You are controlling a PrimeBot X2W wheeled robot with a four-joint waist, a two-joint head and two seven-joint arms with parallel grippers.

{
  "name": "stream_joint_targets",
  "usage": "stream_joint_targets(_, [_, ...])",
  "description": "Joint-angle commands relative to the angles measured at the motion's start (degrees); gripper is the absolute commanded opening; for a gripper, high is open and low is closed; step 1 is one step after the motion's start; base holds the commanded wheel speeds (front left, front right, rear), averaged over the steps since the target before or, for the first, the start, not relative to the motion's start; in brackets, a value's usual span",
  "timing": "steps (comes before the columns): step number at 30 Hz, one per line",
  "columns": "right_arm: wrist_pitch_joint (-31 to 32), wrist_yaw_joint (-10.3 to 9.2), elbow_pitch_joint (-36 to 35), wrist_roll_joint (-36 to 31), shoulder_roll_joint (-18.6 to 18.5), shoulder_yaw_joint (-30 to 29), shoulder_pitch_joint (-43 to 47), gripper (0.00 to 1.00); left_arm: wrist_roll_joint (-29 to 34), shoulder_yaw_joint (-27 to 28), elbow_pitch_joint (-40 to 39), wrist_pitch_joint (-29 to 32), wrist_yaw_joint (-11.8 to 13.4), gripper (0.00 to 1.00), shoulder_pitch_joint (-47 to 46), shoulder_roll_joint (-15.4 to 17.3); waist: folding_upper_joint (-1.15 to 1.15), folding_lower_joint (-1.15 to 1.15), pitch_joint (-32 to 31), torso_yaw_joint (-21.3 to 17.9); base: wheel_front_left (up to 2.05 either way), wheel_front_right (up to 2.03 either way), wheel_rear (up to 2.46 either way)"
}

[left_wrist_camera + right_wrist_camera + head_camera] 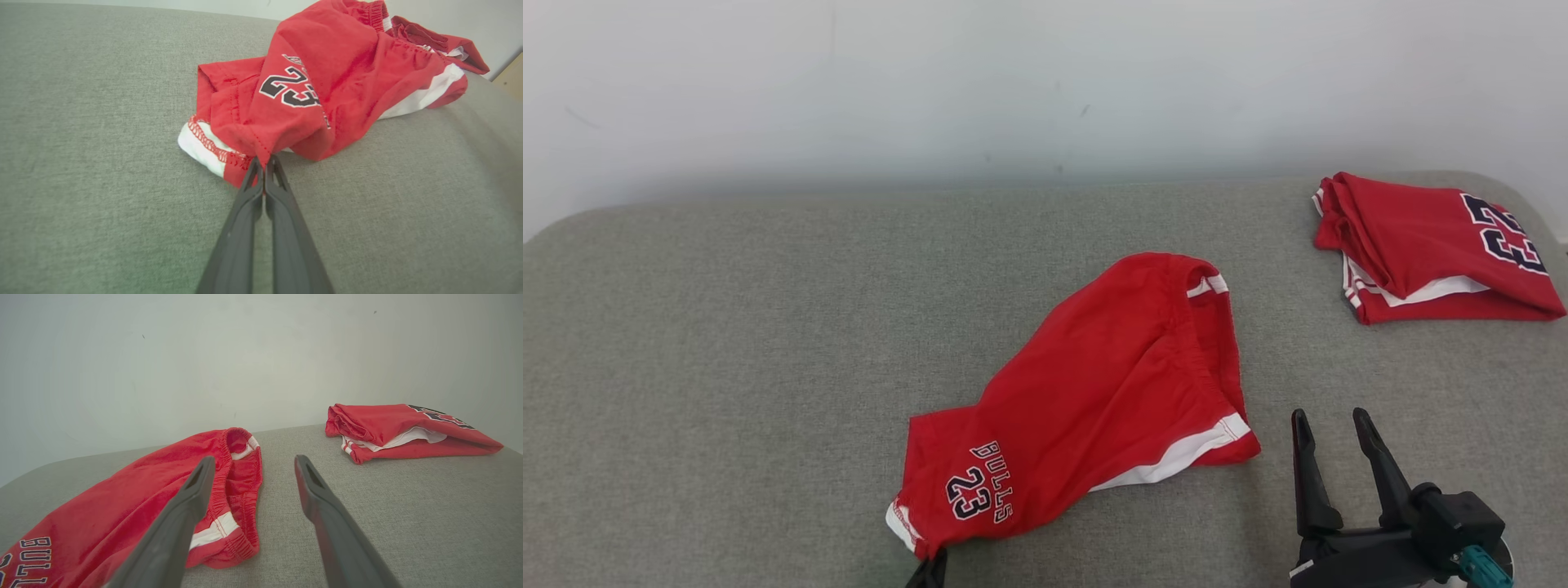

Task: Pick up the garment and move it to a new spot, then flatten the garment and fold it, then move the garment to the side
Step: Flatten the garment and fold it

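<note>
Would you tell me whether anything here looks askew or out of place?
The garment lies rumpled and diagonal, its near hem corner pinched in the left gripper, unlike the folded red pile at far right.

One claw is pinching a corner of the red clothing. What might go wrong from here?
The left gripper pinches only a thin bit of the garment at its hem corner, so the cloth may slip out when lifted. The right gripper is open and holds nothing, so the garment would likely hang bunched from one corner. Carried far right, it might knock the folded red pile there.
</note>
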Motion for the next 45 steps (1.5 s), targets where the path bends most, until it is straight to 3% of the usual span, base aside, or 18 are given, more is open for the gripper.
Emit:
stream_joint_targets(1, [-0.09,-0.12,-0.08,-0.16,0.14,-0.03,0.17,1.00,-0.42,-0.36,-0.50,-0.19,0.08,0.00,-0.67,0.15,0.00,0.00,-0.21,0.26,0.00,0.00,0.00])
stream_joint_targets(6, [-0.09,-0.12,-0.05,0.04,0.17,-0.41,1.36,1.00,-2.01,-4.01,-5.06,-0.19,0.08,0.00,1.61,1.85,0.00,0.00,-0.70,1.59,0.00,0.00,0.00])
stream_joint_targets(15, [-0.09,-0.12,0.20,0.27,0.20,-0.72,1.73,1.00,-5.54,-15.40,-15.79,-0.12,0.08,0.00,7.44,12.27,0.00,0.00,0.08,4.33,0.00,0.00,0.00])
stream_joint_targets(20, [-0.09,-0.12,0.54,0.21,0.21,-0.31,0.92,1.00,-7.54,-15.73,-17.80,0.34,0.10,0.00,7.85,15.37,0.00,0.00,0.73,4.51,0.00,0.00,0.00])
stream_joint_targets(29, [-0.09,-0.12,2.21,0.24,0.03,0.50,0.12,1.00,-8.19,-12.18,-14.98,-0.08,0.34,0.00,1.38,14.46,0.00,0.00,0.75,2.71,0.00,0.00,0.00])
stream_joint_targets(42, [-0.09,-0.12,4.00,0.26,-0.86,0.61,-1.27,1.00,-8.92,-7.61,-0.16,-0.24,0.08,0.00,-11.97,14.55,0.00,0.00,2.17,-1.12,0.00,0.00,0.00])
stream_joint_targets(44, [-0.09,-0.12,4.11,0.09,-0.75,0.47,-0.94,1.00,-8.84,-7.26,0.22,-0.24,0.06,0.56,-12.42,14.06,0.00,0.00,2.06,-1.06,0.00,0.00,0.00])
stream_joint_targets(45, [-0.09,-0.12,4.21,0.10,-0.71,0.38,-0.79,1.00,-9.00,-6.88,0.28,-0.24,0.05,1.00,-12.22,13.75,0.00,0.00,1.95,-0.92,0.00,0.00,0.00])
